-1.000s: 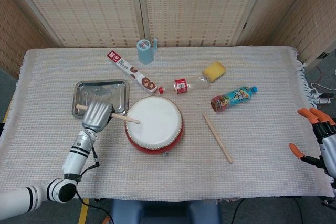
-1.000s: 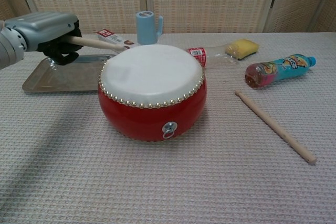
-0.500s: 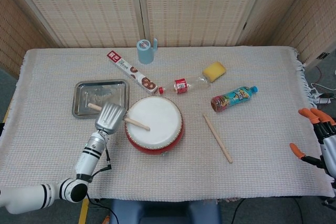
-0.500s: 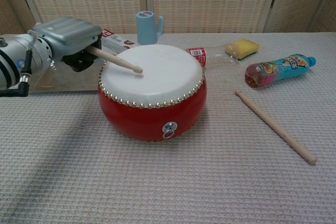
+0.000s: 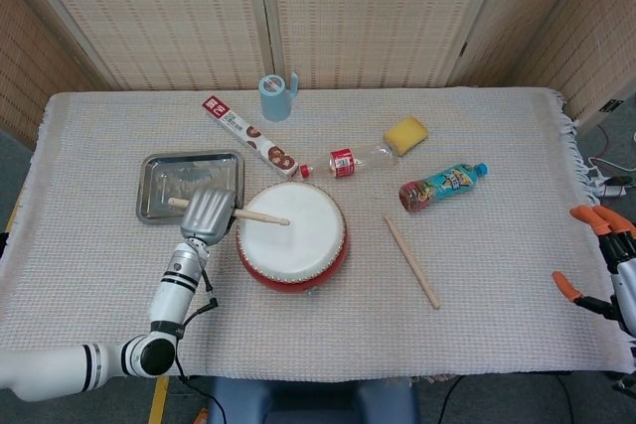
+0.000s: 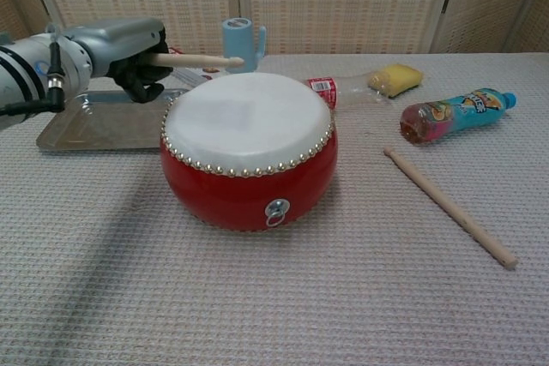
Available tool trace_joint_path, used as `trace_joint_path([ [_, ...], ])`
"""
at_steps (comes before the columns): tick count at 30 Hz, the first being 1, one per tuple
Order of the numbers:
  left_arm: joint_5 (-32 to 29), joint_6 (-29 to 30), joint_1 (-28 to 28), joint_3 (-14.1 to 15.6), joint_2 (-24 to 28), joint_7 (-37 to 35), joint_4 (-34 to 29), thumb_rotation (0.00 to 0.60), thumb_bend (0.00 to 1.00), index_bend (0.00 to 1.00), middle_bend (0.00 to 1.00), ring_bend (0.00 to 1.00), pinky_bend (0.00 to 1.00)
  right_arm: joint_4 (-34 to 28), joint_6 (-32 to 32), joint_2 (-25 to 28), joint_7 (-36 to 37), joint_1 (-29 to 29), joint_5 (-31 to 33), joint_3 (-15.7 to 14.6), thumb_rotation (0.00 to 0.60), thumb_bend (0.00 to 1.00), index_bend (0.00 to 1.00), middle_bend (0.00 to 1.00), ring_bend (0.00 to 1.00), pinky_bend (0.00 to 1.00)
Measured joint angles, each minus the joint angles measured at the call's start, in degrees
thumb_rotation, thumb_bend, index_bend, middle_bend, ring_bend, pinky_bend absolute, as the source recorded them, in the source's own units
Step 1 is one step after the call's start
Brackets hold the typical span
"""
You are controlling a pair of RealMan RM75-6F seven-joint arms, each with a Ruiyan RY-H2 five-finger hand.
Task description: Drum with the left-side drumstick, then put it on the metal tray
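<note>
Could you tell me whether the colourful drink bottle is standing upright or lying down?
Lying down: the drink bottle rests on its side on the tablecloth.

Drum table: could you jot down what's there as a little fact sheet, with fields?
drum: red drum with a white skin, mid-table
left hand: left hand grips a drumstick, tip raised over the skin
right hand: right hand at the table's right edge, holding nothing, orange-tipped fingers apart
tray: metal tray left of the drum
spare stick: second drumstick lying right of the drum
</note>
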Motion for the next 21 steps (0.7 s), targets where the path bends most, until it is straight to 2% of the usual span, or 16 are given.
trace_joint_path([
  [6,4.0,0.6,-2.3,5.2,-2.4,8.2,6.3,0.6,0.49,1.0,1.0,1.0,1.0,0.5,-0.4,-0.1,0.5,0.0,0.4,0.0,0.6,0.27,0.07,0.15,0.03,0.13],
  [9,4.2,0.8,-3.0,6.6,-2.9,12.0,7.5,0.6,0.49,1.0,1.0,1.0,1.0,0.9,-0.4,-0.2,0.9,0.1,0.4,0.0,0.6,0.26,0.07,0.15,0.03,0.13],
  [13,3.1,1.8,-2.6,5.0,-2.9,10.9,6.2,0.6,0.49,1.0,1.0,1.0,1.0,1.4,-0.5,-0.5,1.5,0.2,0.4,0.1,0.6,0.27,0.07,0.15,0.03,0.13],
  [18,0.7,2.7,-1.6,0.2,-1.4,1.1,0.9,0.6,0.49,1.0,1.0,1.0,1.0,1.8,-0.8,-0.8,1.7,0.3,0.5,0.0,0.6,0.27,0.07,0.15,0.03,0.13],
  [21,0.6,2.8,-1.7,-0.3,-0.7,-0.9,-0.5,0.6,0.49,1.0,1.0,1.0,1.0,1.9,-0.9,-0.9,1.9,0.3,0.6,0.0,0.6,0.27,0.07,0.15,0.03,0.13],
])
